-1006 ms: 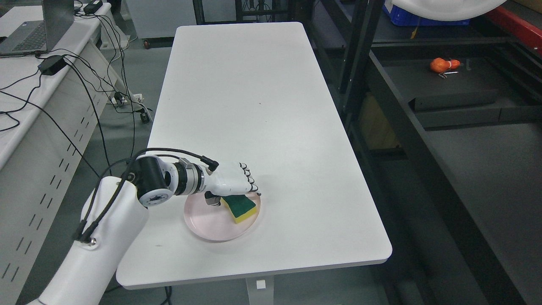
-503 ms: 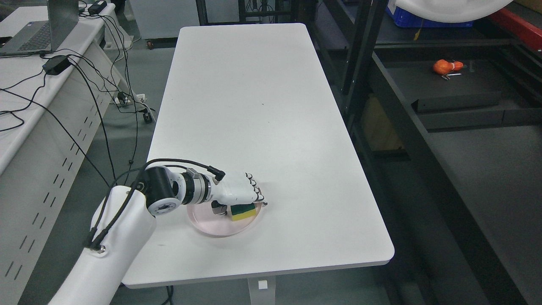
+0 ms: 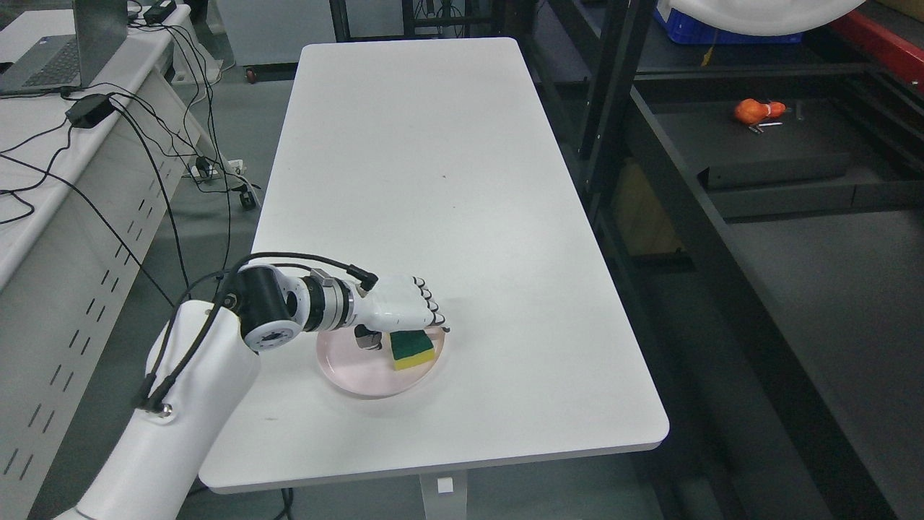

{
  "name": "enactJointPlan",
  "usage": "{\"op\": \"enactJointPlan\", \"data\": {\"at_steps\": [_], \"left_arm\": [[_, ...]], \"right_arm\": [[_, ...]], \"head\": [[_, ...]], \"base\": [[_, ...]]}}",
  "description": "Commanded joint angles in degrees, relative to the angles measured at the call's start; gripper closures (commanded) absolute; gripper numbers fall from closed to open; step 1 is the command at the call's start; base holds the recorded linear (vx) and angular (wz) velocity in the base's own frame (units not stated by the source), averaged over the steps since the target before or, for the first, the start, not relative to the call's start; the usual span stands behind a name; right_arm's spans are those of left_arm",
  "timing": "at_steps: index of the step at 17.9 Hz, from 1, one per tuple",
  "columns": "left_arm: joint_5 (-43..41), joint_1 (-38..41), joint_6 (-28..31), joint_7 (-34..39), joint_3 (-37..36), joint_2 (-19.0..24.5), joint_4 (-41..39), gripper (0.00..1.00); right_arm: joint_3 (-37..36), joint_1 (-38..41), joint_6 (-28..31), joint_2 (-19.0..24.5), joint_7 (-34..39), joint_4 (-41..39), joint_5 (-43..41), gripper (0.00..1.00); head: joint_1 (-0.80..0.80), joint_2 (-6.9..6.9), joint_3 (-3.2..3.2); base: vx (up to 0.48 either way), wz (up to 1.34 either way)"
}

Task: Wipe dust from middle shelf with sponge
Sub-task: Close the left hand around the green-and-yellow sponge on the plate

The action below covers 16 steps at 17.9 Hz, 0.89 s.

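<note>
At the far left a side desk [image 3: 43, 130] carries a laptop [image 3: 58, 50] and a tangle of black cables [image 3: 144, 144], none of it part of the job. Just right of that, the left arm comes in from the lower left, and the left hand [image 3: 404, 310] sits over the far edge of the pink plate [image 3: 354, 375] on the near part of the white surface [image 3: 447, 180].

The hand's fingers [image 3: 433, 312] are curled down over the green-and-yellow sponge [image 3: 411, 349], thumb on the near-left side, so it reads as closing on the sponge. A second ago the sponge lay long and angled in the plate under a looser hand; since then it has been pulled up short under the palm, and the hand has settled a little tighter over it (the whole view wobbled half a second back, which is the camera, not the things). The sponge's low edge looks to be touching the plate or just clear of it; I cannot tell which.

That suggests the pick-up is not yet secured and lowering the hand further over the sponge comes next. The wiping itself has not begun.

Further right stands the dark shelf unit [image 3: 722, 238], well apart from the plate, with an orange object [image 3: 754, 110] lying on a far shelf. The right arm is out of sight.
</note>
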Motion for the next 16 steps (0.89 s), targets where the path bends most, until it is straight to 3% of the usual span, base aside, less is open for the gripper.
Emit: {"op": "enactJointPlan", "data": {"at_steps": [1, 10, 16], "left_arm": [[0.2, 0.4, 0.0, -1.8, 1.5, 1.9, -2.5, 0.15], [0.1, 3.9, 0.0, -2.3, 1.1, 1.8, -2.8, 0.19], [0.9, 3.9, 0.0, -2.3, 4.1, 1.3, -2.3, 0.37]], "right_arm": [[0.0, 0.0, 4.1, -1.0, 0.2, -1.0, 0.0, 0.00], [0.0, 0.0, 4.1, -1.0, 0.2, -1.0, 0.0, 0.00], [0.0, 0.0, 4.1, -1.0, 0.2, -1.0, 0.0, 0.00]], "head": [[0.00, 0.00, 0.00], [0.00, 0.00, 0.00], [0.00, 0.00, 0.00]], "base": [[0.000, 0.00], [0.000, 0.00], [0.000, 0.00]]}}
